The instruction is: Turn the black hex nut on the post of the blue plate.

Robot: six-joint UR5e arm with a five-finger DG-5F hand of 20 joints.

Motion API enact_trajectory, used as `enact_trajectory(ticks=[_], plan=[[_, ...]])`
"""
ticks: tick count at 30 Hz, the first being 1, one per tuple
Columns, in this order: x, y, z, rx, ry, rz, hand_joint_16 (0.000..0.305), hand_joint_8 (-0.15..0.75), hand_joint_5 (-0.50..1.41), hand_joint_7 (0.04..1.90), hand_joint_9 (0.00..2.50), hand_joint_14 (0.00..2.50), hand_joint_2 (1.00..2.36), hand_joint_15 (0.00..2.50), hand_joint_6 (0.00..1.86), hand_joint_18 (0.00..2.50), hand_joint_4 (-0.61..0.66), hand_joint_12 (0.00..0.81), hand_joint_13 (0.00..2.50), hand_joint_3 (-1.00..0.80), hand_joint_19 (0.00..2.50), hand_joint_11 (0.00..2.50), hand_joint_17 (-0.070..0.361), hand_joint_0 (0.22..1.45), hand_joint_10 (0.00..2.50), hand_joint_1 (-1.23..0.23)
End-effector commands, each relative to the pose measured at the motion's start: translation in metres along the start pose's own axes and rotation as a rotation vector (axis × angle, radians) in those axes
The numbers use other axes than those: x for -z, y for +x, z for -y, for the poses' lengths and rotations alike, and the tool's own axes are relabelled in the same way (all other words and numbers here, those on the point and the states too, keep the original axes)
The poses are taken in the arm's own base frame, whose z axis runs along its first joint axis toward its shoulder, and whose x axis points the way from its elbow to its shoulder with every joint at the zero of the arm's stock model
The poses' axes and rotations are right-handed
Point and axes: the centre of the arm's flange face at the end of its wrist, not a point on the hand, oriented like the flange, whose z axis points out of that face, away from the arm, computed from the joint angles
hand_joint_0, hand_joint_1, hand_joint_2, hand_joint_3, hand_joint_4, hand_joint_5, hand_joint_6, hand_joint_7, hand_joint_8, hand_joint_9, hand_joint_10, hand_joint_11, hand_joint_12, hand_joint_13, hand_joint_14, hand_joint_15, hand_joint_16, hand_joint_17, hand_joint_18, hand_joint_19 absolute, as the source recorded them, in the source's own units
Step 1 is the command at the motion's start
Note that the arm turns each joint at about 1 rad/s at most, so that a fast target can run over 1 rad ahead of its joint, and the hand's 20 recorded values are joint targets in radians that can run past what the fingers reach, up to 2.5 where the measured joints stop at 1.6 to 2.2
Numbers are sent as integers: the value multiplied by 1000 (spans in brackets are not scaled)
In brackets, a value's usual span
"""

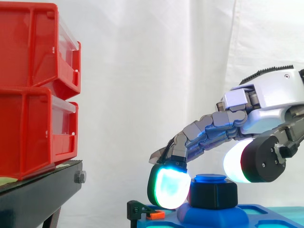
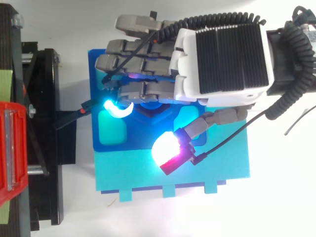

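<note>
Where a white curtain closes off the background, two red bins are seen stacked at the left of the side view, carried on a black stand. From the right edge the hand is brought in, its grey and white body held above the work and its fingers stretched down and to the left in a gentle curve. The hand is held spread: the fingers lie side by side, while the thumb is set well apart from them, nearer the side camera.

Below the hand a dark blue plate is laid flat on a larger cyan plate, as shown from above. A rounded blue post rises from the blue plate, and the black hex nut is seated upright on it, with the post's blue top showing just over the nut.

One fingertip pad, lit cyan and green, is placed low against the nut's left side. The thumb pad, lit white, is held just above the nut's upper right edge; whether it touches the nut cannot be told. Nothing is pinched or wrapped by the fingers.

A small black clamp with an orange part is seen at the plate's left edge, beside the lit fingertip.
</note>
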Motion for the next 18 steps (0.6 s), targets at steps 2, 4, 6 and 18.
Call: enact_trajectory(ticks=[2,4,6,18], plan=[[0,0,0,0,0,0,51,241,-200,796,235,0,1000,3,502,0,200,355,205,-500,12,0,114,471,0,-355],[1,0,1,0,2,-1,51,241,-200,797,234,0,1000,3,502,0,202,355,205,-500,12,0,114,471,0,-355],[1,0,2,-1,3,-1,51,241,-200,798,234,0,1000,3,502,0,202,355,205,-500,12,0,114,471,0,-355],[3,-2,9,-2,7,2,51,241,-200,798,235,0,1000,10,502,0,201,354,206,-500,6,0,114,472,0,-355]])
